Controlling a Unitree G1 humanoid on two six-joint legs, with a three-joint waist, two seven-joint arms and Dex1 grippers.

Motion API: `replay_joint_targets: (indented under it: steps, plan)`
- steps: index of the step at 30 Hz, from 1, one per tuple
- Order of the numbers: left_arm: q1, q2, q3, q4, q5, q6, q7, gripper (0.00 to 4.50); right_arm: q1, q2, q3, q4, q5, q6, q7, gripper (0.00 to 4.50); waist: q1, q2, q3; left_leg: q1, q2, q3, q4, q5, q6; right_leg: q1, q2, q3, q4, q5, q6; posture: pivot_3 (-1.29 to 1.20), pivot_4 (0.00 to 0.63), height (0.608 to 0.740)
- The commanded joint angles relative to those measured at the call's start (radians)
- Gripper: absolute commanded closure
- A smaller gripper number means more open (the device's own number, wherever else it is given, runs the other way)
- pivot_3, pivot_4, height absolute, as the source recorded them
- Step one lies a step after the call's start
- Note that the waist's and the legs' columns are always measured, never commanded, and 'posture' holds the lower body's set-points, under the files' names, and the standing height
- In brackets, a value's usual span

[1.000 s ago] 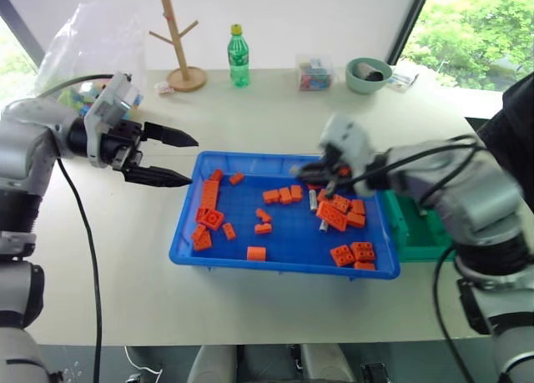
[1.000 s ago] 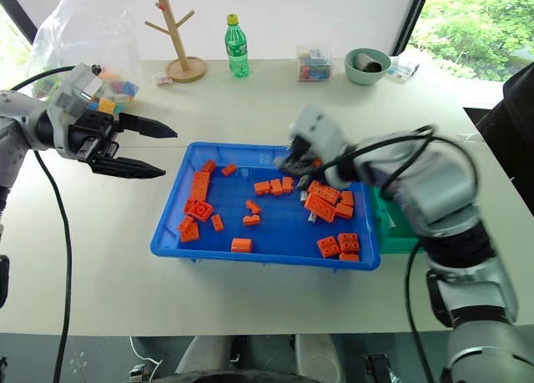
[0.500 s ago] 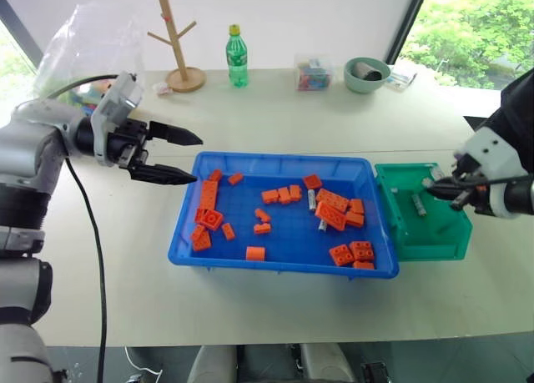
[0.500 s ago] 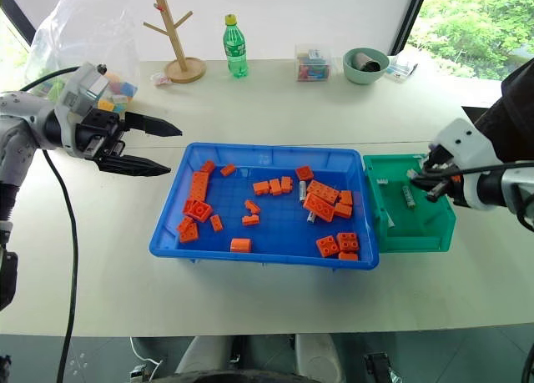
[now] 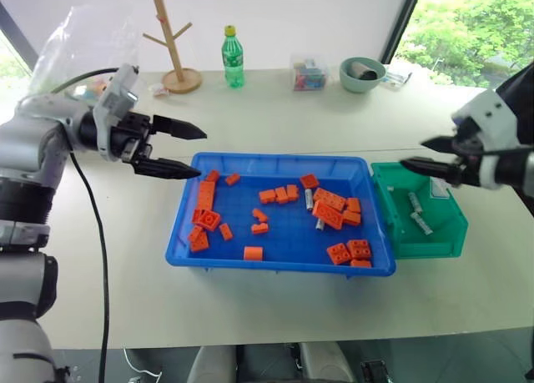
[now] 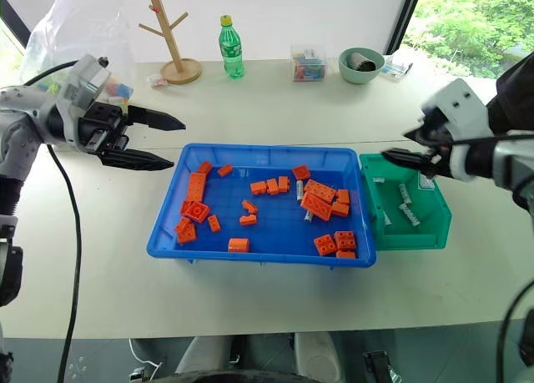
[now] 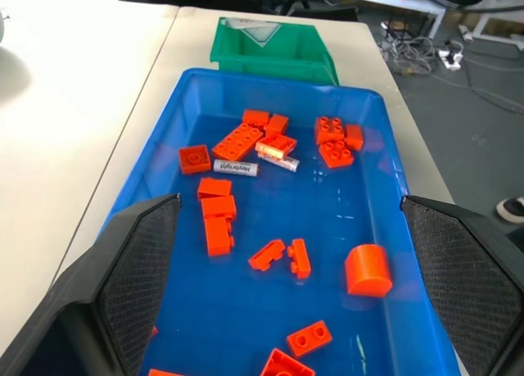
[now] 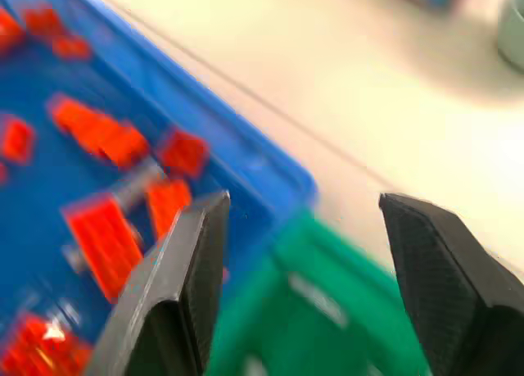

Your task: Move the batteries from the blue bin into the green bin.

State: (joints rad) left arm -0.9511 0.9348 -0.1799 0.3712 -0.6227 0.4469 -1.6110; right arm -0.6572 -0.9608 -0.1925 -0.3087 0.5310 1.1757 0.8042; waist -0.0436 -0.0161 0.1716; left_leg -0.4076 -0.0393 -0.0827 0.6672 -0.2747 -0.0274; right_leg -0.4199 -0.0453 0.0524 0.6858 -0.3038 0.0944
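1. Batteries point(image 5: 419, 213) already lie loose on the floor of the green bin point(image 5: 442, 241); at least two more point(image 5: 309, 200) remain in the blue bin point(image 5: 275, 266), lying among the orange bricks point(image 5: 332, 214) near its green-bin end.
2. Note that your right gripper point(image 5: 427, 166) hangs over the green bin with its fingers spread wide and nothing between them, so it appears free for the next pick.
3. Note that your left gripper point(image 5: 185, 152) hovers above the table just beside the far end of the blue bin, fingers wide apart and empty, probably parked there to leave the tray clear.
4. Expect the bricks touching the remaining batteries to crowd the grasp; approach along each cylinder's free side.
5. Observe that the green bin touches the blue bin's short end, which keeps each transfer short.
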Motion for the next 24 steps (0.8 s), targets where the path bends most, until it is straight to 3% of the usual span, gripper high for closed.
replay_joint_targets:
  steps: [1,8,13,20,24]
  plan:
    - [-0.019,0.01,0.037,-0.013,-0.011,0.002,-0.003,0.0,-0.034,0.068,0.086,-0.061,0.03,0.054,-0.049,1.53,0.003,0.0,0.0,0.0,0.0,0.0,0.0,0.0,0.0,0.0,0.0,0.0,0.0,0.0,0.0,0.0,0.15,0.736]
    - [-0.002,0.017,0.045,-0.023,-0.004,-0.003,-0.003,0.0,0.04,0.134,0.179,-0.159,0.051,0.078,-0.093,1.53,0.022,0.0,0.0,-0.003,-0.002,0.0,0.0,0.0,0.0,-0.002,-0.003,0.0,-0.002,0.0,0.0,0.0,0.15,0.736]
    - [-0.001,0.013,0.051,-0.024,0.002,0.001,-0.003,0.0,-0.005,0.208,0.263,-0.124,0.019,0.077,-0.152,1.53,0.019,0.0,0.0,-0.002,-0.002,0.0,0.0,0.0,0.0,-0.002,-0.001,0.0,-0.001,0.0,0.0,0.0,0.15,0.736]
    - [0.003,0.007,0.058,-0.027,0.007,0.001,-0.003,0.0,-0.214,0.485,0.23,0.059,-0.033,0.302,-0.374,1.53,0.0,0.0,0.0,-0.002,-0.001,0.0,0.0,0.001,-0.002,-0.004,-0.001,0.0,0.001,0.0,0.0,0.0,0.15,0.736]
    - [0.015,0.008,0.07,-0.038,0.006,0.006,-0.003,0.0,-0.218,0.577,0.226,0.035,-0.03,0.435,-0.419,1.53,-0.001,0.0,0.0,-0.002,-0.001,-0.001,-0.001,0.001,-0.002,-0.004,-0.001,0.0,0.001,0.0,0.0,0.0,0.15,0.736]
